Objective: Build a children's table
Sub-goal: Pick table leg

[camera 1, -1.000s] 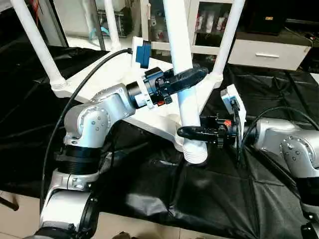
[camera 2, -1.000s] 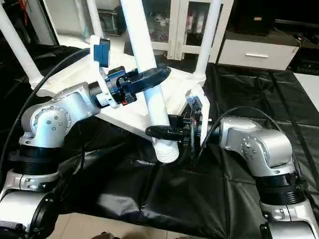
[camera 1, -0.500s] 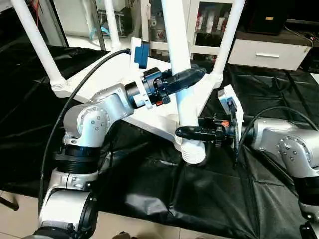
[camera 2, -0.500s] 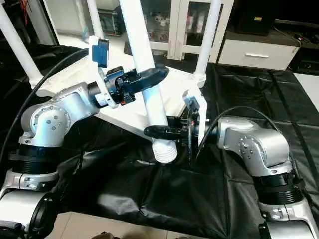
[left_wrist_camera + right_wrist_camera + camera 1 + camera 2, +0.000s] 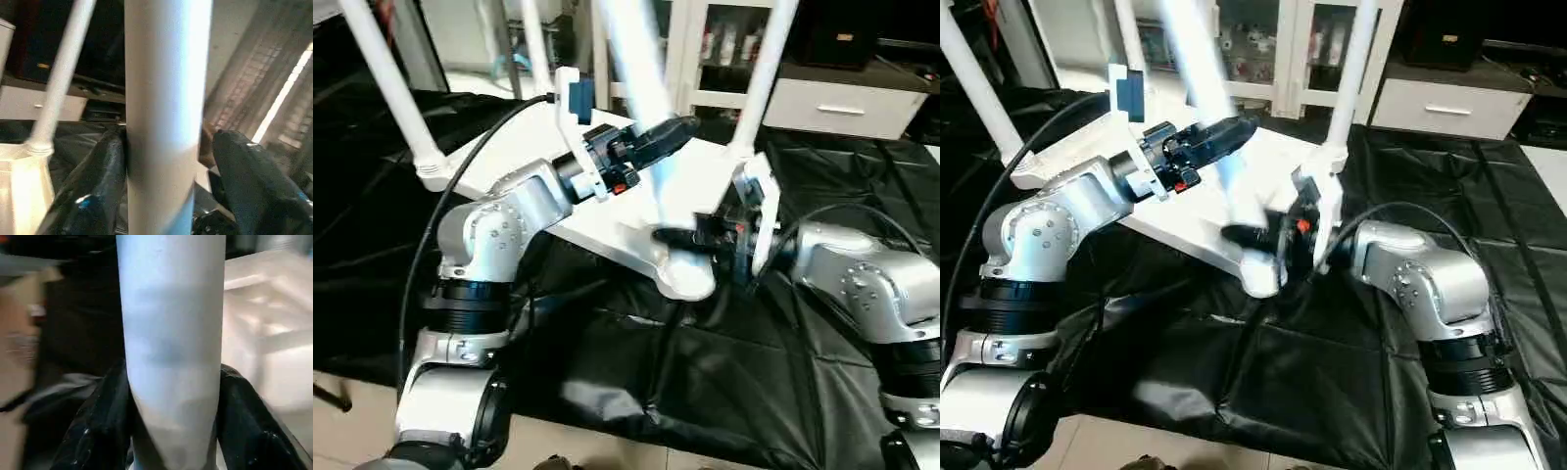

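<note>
Leg (image 5: 166,122) upright over tabletop (image 5: 607,211) near-corner socket, so threads can seat. Left gripper (image 5: 666,132) jaws loosened: one touches, other apart. Right gripper (image 5: 171,440) jaws pinch its base, we judge.

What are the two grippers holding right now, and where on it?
Both bracket the fourth white tube leg: right gripper closed on it near its base, left gripper higher up, one finger visibly clear.
</note>
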Tool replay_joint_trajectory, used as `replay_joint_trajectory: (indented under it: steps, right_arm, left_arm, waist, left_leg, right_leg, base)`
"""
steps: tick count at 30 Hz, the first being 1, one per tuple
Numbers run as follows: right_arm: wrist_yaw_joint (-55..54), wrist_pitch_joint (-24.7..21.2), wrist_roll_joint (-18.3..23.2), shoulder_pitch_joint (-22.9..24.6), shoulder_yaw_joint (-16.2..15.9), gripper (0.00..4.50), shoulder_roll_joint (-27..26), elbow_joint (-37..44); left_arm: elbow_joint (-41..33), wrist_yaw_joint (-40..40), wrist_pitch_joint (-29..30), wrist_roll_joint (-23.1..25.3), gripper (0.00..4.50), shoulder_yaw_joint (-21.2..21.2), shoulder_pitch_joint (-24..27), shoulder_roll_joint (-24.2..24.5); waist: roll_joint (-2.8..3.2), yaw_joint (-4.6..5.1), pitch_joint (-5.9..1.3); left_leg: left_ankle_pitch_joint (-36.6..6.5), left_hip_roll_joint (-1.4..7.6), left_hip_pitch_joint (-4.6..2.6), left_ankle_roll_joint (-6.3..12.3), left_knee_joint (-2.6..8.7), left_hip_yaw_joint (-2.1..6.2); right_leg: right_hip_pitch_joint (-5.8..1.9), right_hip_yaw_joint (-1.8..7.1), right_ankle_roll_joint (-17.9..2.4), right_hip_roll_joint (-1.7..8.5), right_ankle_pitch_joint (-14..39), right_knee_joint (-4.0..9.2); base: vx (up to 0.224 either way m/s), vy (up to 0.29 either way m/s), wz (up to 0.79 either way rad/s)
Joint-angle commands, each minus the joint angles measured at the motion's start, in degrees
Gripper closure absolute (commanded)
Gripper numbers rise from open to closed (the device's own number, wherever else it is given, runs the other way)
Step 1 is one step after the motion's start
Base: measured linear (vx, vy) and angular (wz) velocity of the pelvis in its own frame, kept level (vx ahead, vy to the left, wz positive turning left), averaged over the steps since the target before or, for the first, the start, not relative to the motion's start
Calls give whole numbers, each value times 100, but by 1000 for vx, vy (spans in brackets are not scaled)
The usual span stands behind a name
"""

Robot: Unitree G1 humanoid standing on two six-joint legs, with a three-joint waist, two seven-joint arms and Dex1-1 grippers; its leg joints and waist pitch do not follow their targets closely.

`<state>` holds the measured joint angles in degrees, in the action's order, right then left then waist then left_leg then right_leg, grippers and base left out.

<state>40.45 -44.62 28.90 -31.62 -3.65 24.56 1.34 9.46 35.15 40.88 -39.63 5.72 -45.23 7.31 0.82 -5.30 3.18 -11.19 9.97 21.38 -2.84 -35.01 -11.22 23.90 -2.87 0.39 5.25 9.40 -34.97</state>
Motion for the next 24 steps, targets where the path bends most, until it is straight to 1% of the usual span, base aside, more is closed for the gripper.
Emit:
replay_joint_trajectory:
  steps: [1, 2, 3, 4, 5, 7, 9, 10, 11, 12, 13, 14, 15, 16, 17, 18, 19, 20, 22, 24]
  right_arm:
    - [-491, 273, -448, -204, -42, 260, -120, -2]
    - [-491, 273, -448, -204, -42, 260, -120, -2]
    - [-967, 430, -870, -259, -287, 260, -288, 68]
    - [-1163, 533, -1081, -264, -429, 261, -343, 104]
    - [-1333, 571, -1253, -264, -563, 261, -392, 138]
    - [-1753, 666, -1601, -250, -770, 262, -534, 150]
    - [-2216, 679, -1858, -251, -855, 262, -776, 94]
    - [-2216, 679, -1858, -251, -855, 262, -776, 94]
    - [-2573, 685, -2046, -250, -831, 262, -927, 80]
    - [-2693, 704, -2129, -246, -819, 263, -974, 71]
    - [-2781, 733, -2209, -240, -814, 263, -1022, 54]
    - [-2874, 743, -2257, -228, -796, 263, -1072, 55]
    - [-2992, 755, -2314, -213, -772, 263, -1136, 58]
    - [-3022, 757, -2325, -208, -765, 263, -1158, 60]
    - [-3105, 768, -2350, -199, -743, 263, -1211, 68]
    - [-3235, 797, -2404, -190, -710, 263, -1291, 80]
    - [-3270, 818, -2441, -198, -717, 263, -1315, 77]
    - [-3270, 818, -2441, -198, -717, 263, -1315, 77]
    - [-3326, 865, -2548, -206, -747, 263, -1366, 63]
    - [-3344, 887, -2616, -212, -792, 263, -1423, 50]
  left_arm:
    - [88, -407, -174, 220, 116, -7, -149, -156]
    - [88, -407, -174, 220, 116, -7, -149, -156]
    - [332, -742, -370, 340, 111, 73, -178, -363]
    - [435, -820, -477, 393, 109, 77, -186, -434]
    - [507, -864, -572, 431, 109, 75, -192, -494]
    - [604, -978, -695, 443, 109, 100, -222, -622]
    - [652, -1127, -710, 390, 109, 177, -284, -774]
    - [652, -1127, -710, 390, 109, 177, -284, -774]
    - [723, -1276, -728, 486, 109, 169, -322, -812]
    - [772, -1356, -749, 541, 109, 173, -338, -824]
    - [820, -1413, -784, 586, 109, 182, -351, -842]
    - [892, -1502, -843, 660, 109, 189, -371, -842]
    - [984, -1614, -918, 755, 109, 198, -395, -840]
    - [1021, -1659, -948, 770, 109, 219, -407, -847]
    - [1094, -1752, -1006, 787, 109, 270, -431, -864]
    - [1163, -1847, -1064, 776, 127, 342, -460, -893]
    - [1200, -1883, -1105, 756, 145, 389, -478, -915]
    - [1200, -1883, -1105, 756, 145, 389, -478, -915]
    - [1261, -1900, -1151, 746, 150, 434, -514, -937]
    - [1339, -1864, -1194, 733, 180, 460, -558, -956]
  waist:
    - [-50, -5, -424]
    - [-47, 4, -424]
    - [-61, 13, -416]
    - [-63, 17, -418]
    - [-68, 26, -421]
    - [-62, 26, -418]
    - [-58, 37, -427]
    - [-49, 34, -433]
    - [-44, 32, -433]
    - [-40, 36, -429]
    - [-9, 27, -429]
    - [-5, 30, -422]
    - [4, 30, -414]
    - [-9, 29, -419]
    - [15, 30, -418]
    - [4, 45, -419]
    - [21, 45, -422]
    - [10, 48, -423]
    - [18, 45, -424]
    - [12, 53, -424]
  left_leg:
    - [-724, 221, -50, 12, 387, 115]
    - [-729, 214, -47, -9, 389, 119]
    - [-675, 215, -40, -35, 392, 120]
    - [-705, 201, -43, -43, 390, 118]
    - [-721, 198, -38, -50, 393, 121]
    - [-766, 199, -39, -73, 401, 125]
    - [-754, 199, -43, -78, 400, 121]
    - [-736, 195, -45, -71, 401, 123]
    - [-752, 203, -53, -60, 405, 124]
    - [-747, 207, -52, -70, 409, 124]
    - [-771, 206, -60, -73, 412, 130]
    - [-847, 206, -72, -96, 416, 123]
    - [-915, 204, -68, -116, 429, 130]
    - [-944, 196, -68, -146, 433, 133]
    - [-968, 198, -68, -160, 436, 138]
    - [-998, 184, -60, -173, 434, 136]
    - [-1016, 189, -64, -180, 437, 140]
    - [-1026, 192, -64, -188, 437, 141]
    - [-995, 193, -65, -183, 433, 139]
    - [-964, 186, -60, -155, 431, 136]
  right_leg:
    - [-360, 200, -1320, 255, 918, 360]
    - [-361, 195, -1279, 253, 986, 368]
    - [-347, 199, -1250, 248, 996, 374]
    - [-348, 193, -1219, 239, 1059, 387]
    - [-359, 193, -1193, 247, 1108, 389]
    - [-355, 197, -1097, 249, 1191, 401]
    - [-340, 208, -1101, 242, 1083, 386]
    - [-340, 203, -1122, 234, 1004, 379]
    - [-335, 206, -1136, 238, 970, 376]
    - [-327, 206, -1141, 225, 902, 369]
    - [-326, 202, -1138, 226, 898, 370]
    - [-312, 206, -1126, 219, 900, 383]
    - [-318, 206, -1095, 214, 932, 392]
    - [-337, 204, -1055, 221, 943, 387]
    - [-337, 205, -1047, 221, 940, 381]
    - [-340, 207, -1016, 219, 933, 395]
    - [-342, 206, -1028, 225, 924, 389]
    - [-341, 205, -1031, 223, 901, 390]
    - [-338, 208, -1045, 225, 827, 381]
    - [-345, 209, -1067, 225, 737, 375]
  base:
    - [0, 0, 0]
    - [0, 0, 0]
    - [0, 0, 0]
    - [0, 0, 0]
    - [0, 0, 0]
    - [0, 0, 0]
    - [0, 0, 0]
    - [0, 0, 0]
    - [0, 0, 0]
    - [0, 0, 0]
    - [0, 0, 0]
    - [0, 0, 0]
    - [0, 0, 0]
    - [0, 0, 0]
    - [0, 0, 0]
    - [0, 0, 0]
    - [0, 0, 0]
    - [0, 0, 0]
    - [0, 0, 0]
    - [0, 0, 0]
